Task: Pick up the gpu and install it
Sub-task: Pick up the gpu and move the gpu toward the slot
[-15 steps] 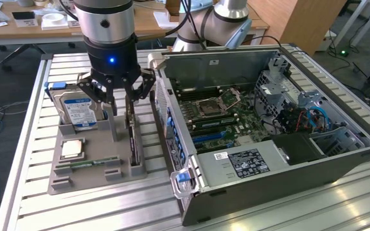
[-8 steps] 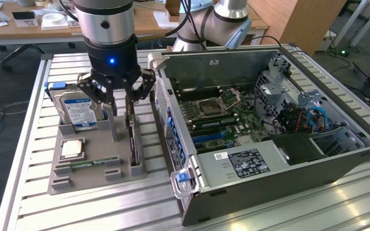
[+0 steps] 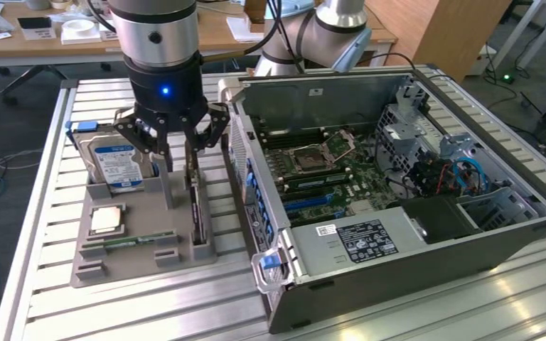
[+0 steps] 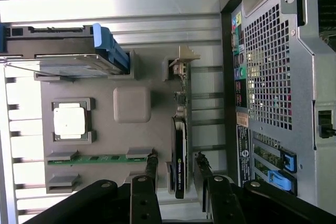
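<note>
The gpu (image 3: 197, 213) stands on its edge in a slot along the grey holder tray (image 3: 140, 264), on the side nearest the computer case. In the wrist view the gpu (image 4: 179, 129) appears edge-on, with its black cooler near me and its silver bracket at the far end. My gripper (image 3: 180, 158) hangs just above the card, open. One of its fingers (image 4: 151, 165) is on each side of the cooler, apart from it, so the gripper (image 4: 177, 165) straddles the card and holds nothing.
The tray (image 4: 131, 103) also holds a silver hard drive (image 3: 116, 167) with a blue label, a CPU (image 3: 108, 219) and a RAM stick (image 3: 133, 241). The open computer case (image 3: 397, 177) lies on the slatted table close beside the tray, its motherboard (image 3: 320, 170) exposed.
</note>
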{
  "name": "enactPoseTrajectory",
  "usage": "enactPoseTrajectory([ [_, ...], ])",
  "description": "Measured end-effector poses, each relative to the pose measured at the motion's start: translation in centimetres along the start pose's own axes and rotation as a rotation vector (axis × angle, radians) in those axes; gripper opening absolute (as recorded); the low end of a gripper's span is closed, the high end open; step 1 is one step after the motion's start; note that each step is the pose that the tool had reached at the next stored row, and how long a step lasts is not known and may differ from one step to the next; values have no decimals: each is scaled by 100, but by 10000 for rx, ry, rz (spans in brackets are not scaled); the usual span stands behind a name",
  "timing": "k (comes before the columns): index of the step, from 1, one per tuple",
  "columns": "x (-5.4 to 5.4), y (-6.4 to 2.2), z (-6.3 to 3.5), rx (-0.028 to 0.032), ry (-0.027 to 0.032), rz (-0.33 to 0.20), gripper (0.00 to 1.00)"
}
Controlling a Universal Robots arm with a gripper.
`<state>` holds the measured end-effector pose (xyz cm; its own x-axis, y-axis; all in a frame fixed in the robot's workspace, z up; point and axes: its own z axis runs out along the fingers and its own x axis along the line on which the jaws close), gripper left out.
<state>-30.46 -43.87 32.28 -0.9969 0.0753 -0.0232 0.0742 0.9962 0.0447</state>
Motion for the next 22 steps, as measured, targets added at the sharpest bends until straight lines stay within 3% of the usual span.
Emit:
enactPoseTrajectory([
  [11,-6,1,16,-2,-3,0,42],
  [22,-3,0,95,8,-2,0,42],
])
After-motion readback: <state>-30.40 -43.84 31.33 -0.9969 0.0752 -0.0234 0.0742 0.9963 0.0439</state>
